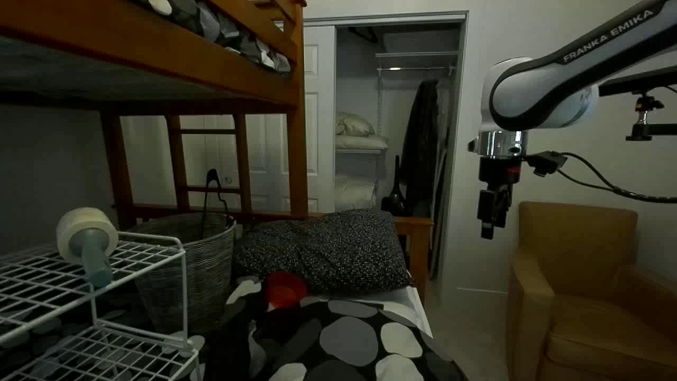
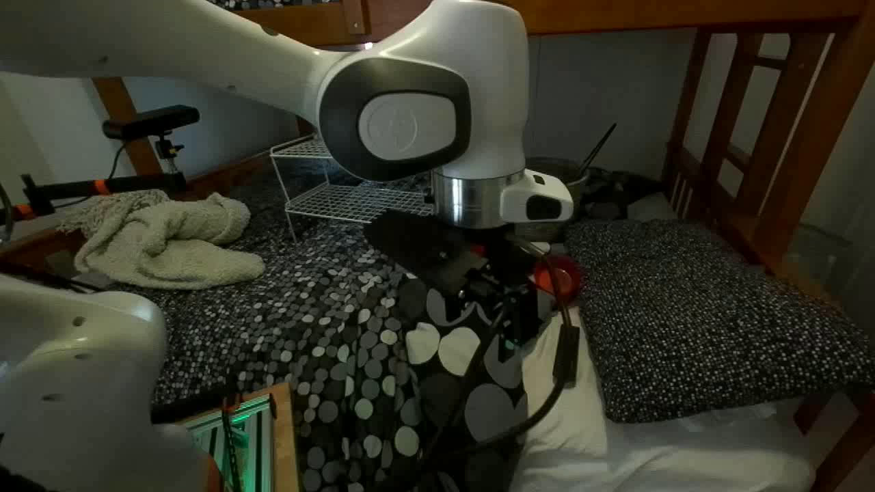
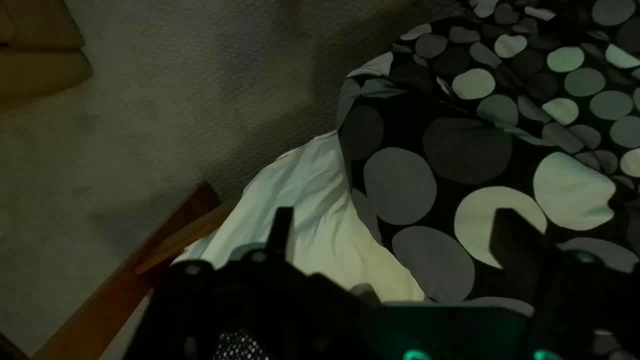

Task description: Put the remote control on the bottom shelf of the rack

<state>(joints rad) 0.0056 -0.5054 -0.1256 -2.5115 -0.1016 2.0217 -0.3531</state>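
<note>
The white wire rack [image 1: 184, 296] stands on the bed at the left of an exterior view, and its lower shelf [image 1: 138, 346] is partly cut off by the frame's bottom edge. The rack also shows behind the arm in an exterior view [image 2: 342, 201], partly hidden by it. I do not see a remote control in any view. My gripper [image 3: 397, 220] is open, with nothing between its fingers, above the edge of the bed. It points down, well apart from the rack, in both exterior views [image 1: 491, 230] [image 2: 513, 335].
A lint roller [image 1: 87, 238] lies on the rack's top shelf. A wicker basket [image 1: 201, 275], a red bowl [image 1: 285, 289] and a dark pillow [image 1: 328, 248] are on the bed. A cream blanket [image 2: 171, 239] lies there too. The bunk frame [image 1: 297, 159] and an armchair [image 1: 576, 264] stand nearby.
</note>
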